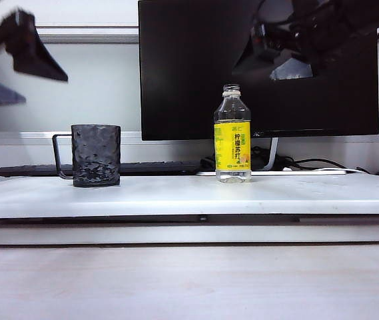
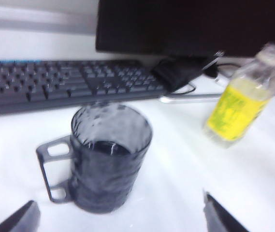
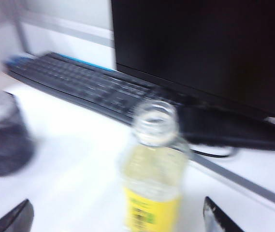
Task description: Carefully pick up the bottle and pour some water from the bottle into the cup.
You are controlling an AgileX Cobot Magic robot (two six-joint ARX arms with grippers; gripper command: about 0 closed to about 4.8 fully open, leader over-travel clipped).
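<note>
The dark dimpled cup (image 1: 96,155) stands upright on the white table, its thin handle pointing left. To its right the capless bottle (image 1: 232,137) with a yellow label stands upright, with clear water (image 1: 233,175) showing below the label. My left gripper (image 1: 36,53) hangs high above and left of the cup, blurred. In the left wrist view it (image 2: 120,221) is open, and the cup (image 2: 109,157) lies ahead of the wide-apart fingertips. My right gripper (image 1: 288,65) hovers high and to the right of the bottle. It (image 3: 117,220) is open, with the bottle (image 3: 152,169) in line with the gap.
A black monitor (image 1: 256,73) on a thin stand rises right behind the bottle. A black keyboard (image 1: 142,168) lies behind the cup. Cables (image 1: 322,163) trail at the back right. The table's front edge (image 1: 189,217) runs across the near side.
</note>
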